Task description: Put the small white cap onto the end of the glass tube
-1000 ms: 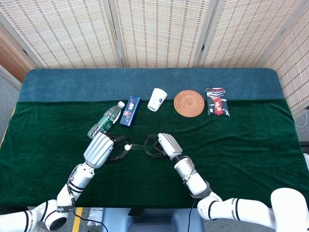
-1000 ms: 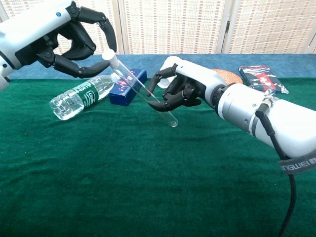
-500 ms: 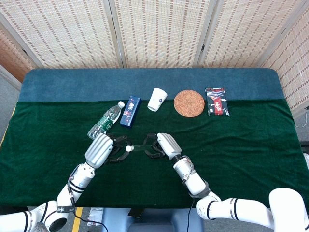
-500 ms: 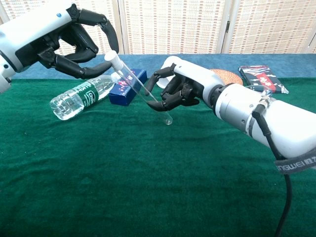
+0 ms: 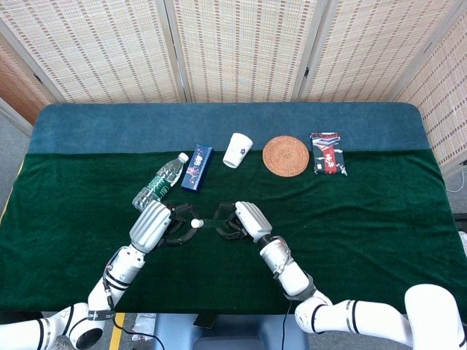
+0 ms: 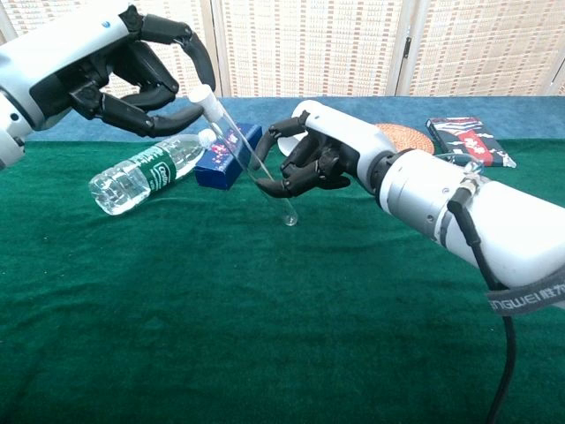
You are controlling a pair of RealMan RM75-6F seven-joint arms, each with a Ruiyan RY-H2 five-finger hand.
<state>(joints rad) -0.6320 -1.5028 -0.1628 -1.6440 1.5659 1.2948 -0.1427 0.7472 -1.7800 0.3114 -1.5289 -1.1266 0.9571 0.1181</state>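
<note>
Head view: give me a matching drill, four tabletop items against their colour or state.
Column 1:
1. water bottle
2. paper cup
3. woven coaster
4. glass tube

Column 2:
A. round, brown, lying flat
B. held tilted in the right hand
C. lying on its side, green label
D. white, tipped over

Pairs: 1-C, 2-D, 3-A, 4-B

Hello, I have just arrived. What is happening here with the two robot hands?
The robot is fitting a small white cap onto a glass tube. The right hand holds the tube tilted above the green table, upper end toward the left hand, whose fingers pinch the cap at that end. Whether the cap is fully seated cannot be told. A water bottle, a blue box and a paper cup lie behind, untouched.
</note>
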